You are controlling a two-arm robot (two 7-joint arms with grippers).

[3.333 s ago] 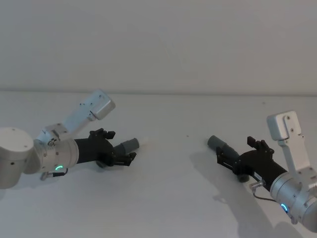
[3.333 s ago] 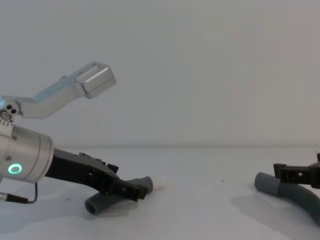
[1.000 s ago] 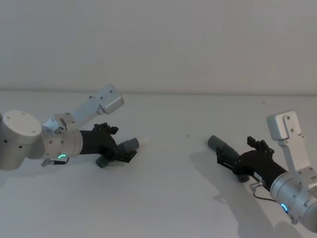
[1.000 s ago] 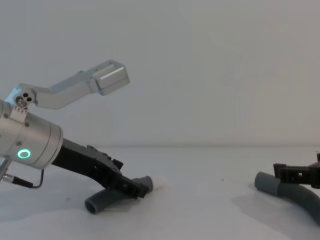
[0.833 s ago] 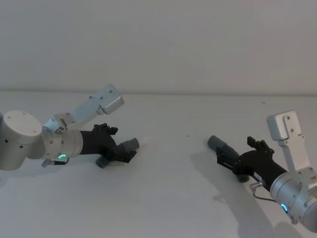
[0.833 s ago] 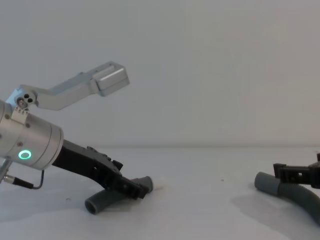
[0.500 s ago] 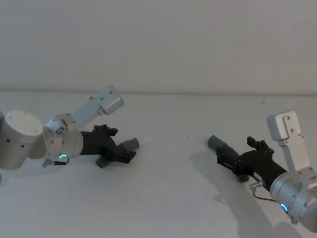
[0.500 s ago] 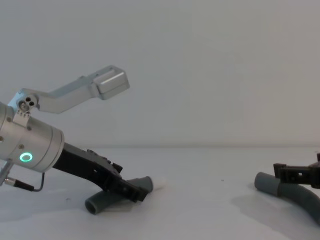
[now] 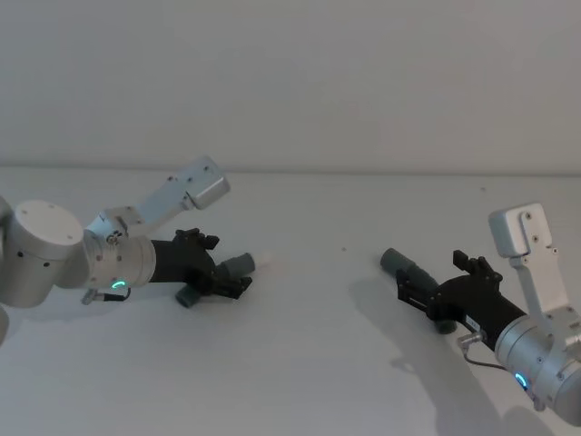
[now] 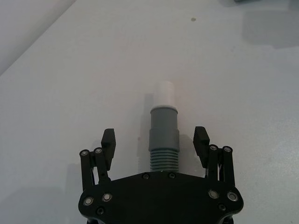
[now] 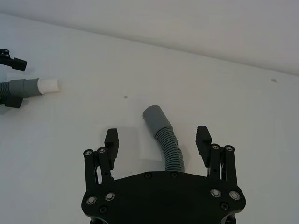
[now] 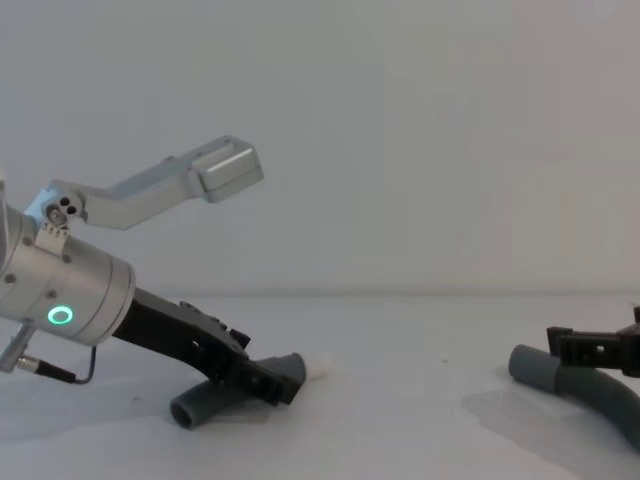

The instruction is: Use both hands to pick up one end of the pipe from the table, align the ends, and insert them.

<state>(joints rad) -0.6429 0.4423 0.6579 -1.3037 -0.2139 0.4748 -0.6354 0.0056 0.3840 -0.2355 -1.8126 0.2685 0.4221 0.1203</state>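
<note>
**Pre-grasp stage, both arms.** The black, angular left gripper (image 10: 155,137), mounted on a silver cylindrical wrist with a green ring light, is reaching low over the plain matte white table (image 9: 309,372) on the robot's left side. It is straddling the short, curved, grey ribbed hose piece (image 10: 163,156). Its jaws are standing wide, with a clear gap showing between each finger and the hose, so nothing is being held. The short hose piece is lying on the table. Its white tip (image 10: 164,93) is projecting beyond the fingertips and pointing toward the middle of the table. Setting the fingers on either side of the smooth cuff is judged to be leaving the mating end free for insertion.

The black right gripper (image 11: 157,136) is sitting low on the robot's right side, angled inward, and is bracketing the longer grey ribbed hose piece (image 11: 170,149). Its jaws are likewise spread wide and are touching nothing. The longer hose piece is resting on the table and curving out from under the palm. Its wider open cuff (image 11: 154,116) is lying ahead of the fingertips and facing roughly toward the short hose piece. The two ends are lying well apart, with bare table between them.

**Judged stage.** Both grippers are standing in position to grasp, and no grasp is yet made. The next move is calling for the left jaws to close on the smooth cuff. A grip too far back is likely to let the flexible hose droop and spoil the alignment of tip and cuff.
</note>
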